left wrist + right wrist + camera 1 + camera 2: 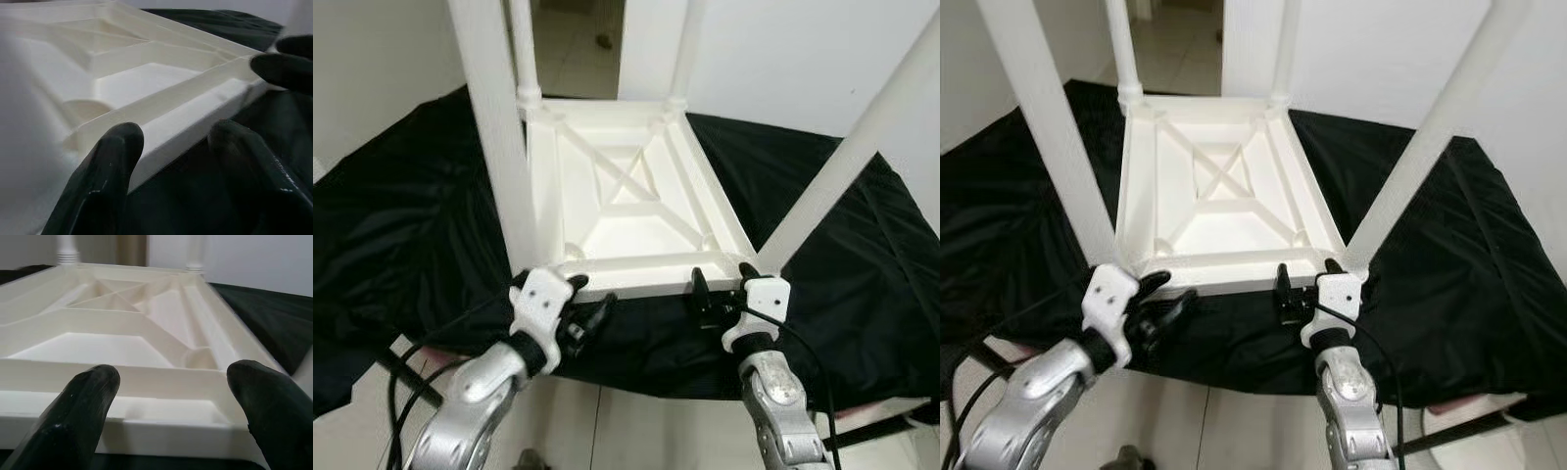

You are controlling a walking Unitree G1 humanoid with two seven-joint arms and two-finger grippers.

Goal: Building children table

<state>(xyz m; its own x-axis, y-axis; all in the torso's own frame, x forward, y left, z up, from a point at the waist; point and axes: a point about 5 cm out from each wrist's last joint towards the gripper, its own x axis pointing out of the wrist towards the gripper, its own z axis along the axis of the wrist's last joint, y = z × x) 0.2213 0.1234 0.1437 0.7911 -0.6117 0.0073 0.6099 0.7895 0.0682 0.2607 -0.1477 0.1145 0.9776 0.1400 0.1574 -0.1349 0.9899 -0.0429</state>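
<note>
The white plastic children table [626, 211] lies upside down on a surface covered with a black cloth [401, 235], its four legs [494, 127] standing up and its ribbed underside open to the head camera; the near edge of the tabletop lies back from the near edge of the cloth, with a strip of black cloth between it and the robot. The left gripper [589, 315] is near the corner with the near left leg, its two black fingers [102, 186] spread, one of them seems to lie against the near rim [186, 122]; whether it really touches I cannot tell. The right gripper [1304, 286] is at the near right corner, also spread wide, and its fingers [83, 406] point at the rim without closing on it. I judge the table to be light and stiff, a hollow moulded piece with cross ribs; the smooth plastic is probably slippery for the hard fingers. The rim wall looks like the best place to pinch, close to the corners; the tall legs may make it tip if it is lifted from one side only.
</note>
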